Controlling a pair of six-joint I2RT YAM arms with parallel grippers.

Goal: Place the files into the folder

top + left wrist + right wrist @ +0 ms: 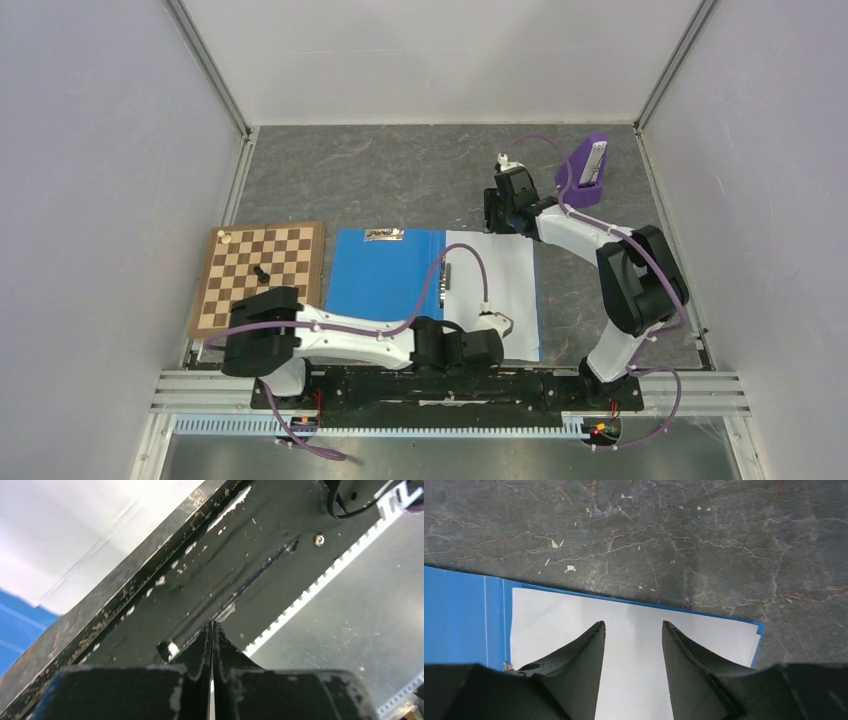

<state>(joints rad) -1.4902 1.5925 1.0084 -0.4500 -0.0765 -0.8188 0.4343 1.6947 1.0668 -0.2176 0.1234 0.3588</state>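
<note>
The blue folder (385, 275) lies open in the middle of the table. The white files (505, 290) rest on its right half, and in the right wrist view a blue folder edge (464, 615) frames the files (634, 640). My right gripper (500, 225) hangs over the far edge of the files, its jaws open (633, 625) with only paper beneath them. My left gripper (487, 352) is at the near edge of the files, above the black base rail. Its jaws are shut (212, 626) with nothing seen between the tips.
A brown chessboard (295, 250) with a black piece (261, 272) sits left of the folder. A purple holder (585, 170) stands at the back right. The black rail (200, 570) and a toothed metal strip (320, 587) run along the near edge. Grey walls enclose the table.
</note>
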